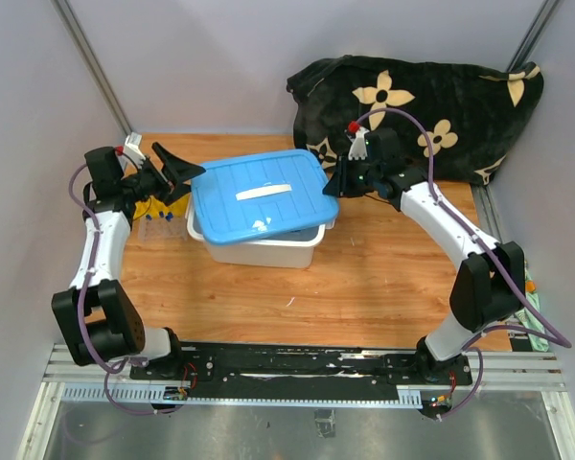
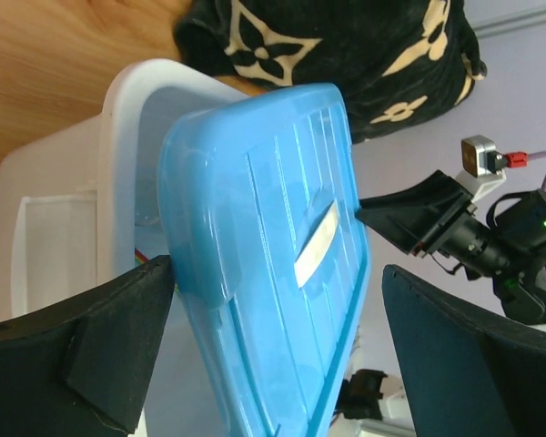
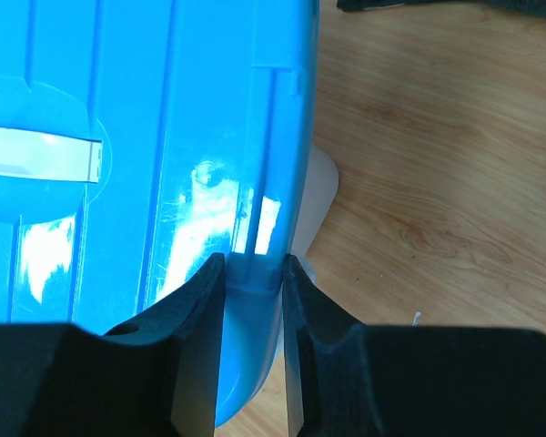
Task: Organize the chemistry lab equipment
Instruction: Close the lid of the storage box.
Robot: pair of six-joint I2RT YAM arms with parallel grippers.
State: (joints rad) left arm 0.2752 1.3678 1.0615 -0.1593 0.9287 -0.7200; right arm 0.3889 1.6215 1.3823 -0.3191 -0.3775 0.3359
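At 9 o'clock of the worktop the left arm is folded up tall, and its tool is held with the fingers spread wide apart, nothing between them, aimed across at the blue lid. The right arm is stretched in from 3 o'clock with the elbow bent, and its tool is clamped on the lid's rim at the 3 o'clock edge, so the rim is pinched flat between both pads.

Not much can be made out under the left tool. A yellow tube rack is half covered by the arm, and a few blue-capped test tubes are seen beside it as tiny blurs only. Both are on the worktop, just beside the tub at its 9 o'clock side.

The white tub is sat mid-worktop with the lid laid skewed and tilted over it, a gap left open on one side. Its inside is mostly covered; only bare white wall can be clearly seen through the gap. A black cloth with cream flowers is bunched at 1 o'clock.
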